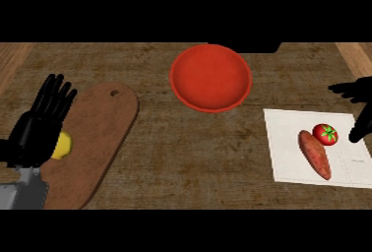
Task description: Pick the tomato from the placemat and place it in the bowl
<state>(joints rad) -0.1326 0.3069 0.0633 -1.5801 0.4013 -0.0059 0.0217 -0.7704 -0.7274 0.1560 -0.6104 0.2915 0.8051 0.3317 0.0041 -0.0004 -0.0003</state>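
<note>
**Tomato on the placemat, just left of your right hand**

In the head view, your right hand (356, 106) shows as a black shape at the right edge, over the white rectangular placemat's (291, 142) far right corner. You cannot tell how its fingers are set. Just to its left, the small round red tomato with a green stem (325, 134) lies on the placemat, touching the upper end of the long reddish-brown sweet potato (315, 155) beside it. Faint marks near the placemat's lower right are too small to read.

Further left and beyond that hand stands the round red-orange bowl (210, 78), apart from the placemat.

Your left hand (40, 125) rests released at the left edge, fingers straight, over the brown wooden cutting board (102, 133). A yellow rounded object (62, 145) peeks out at its right side.
</note>
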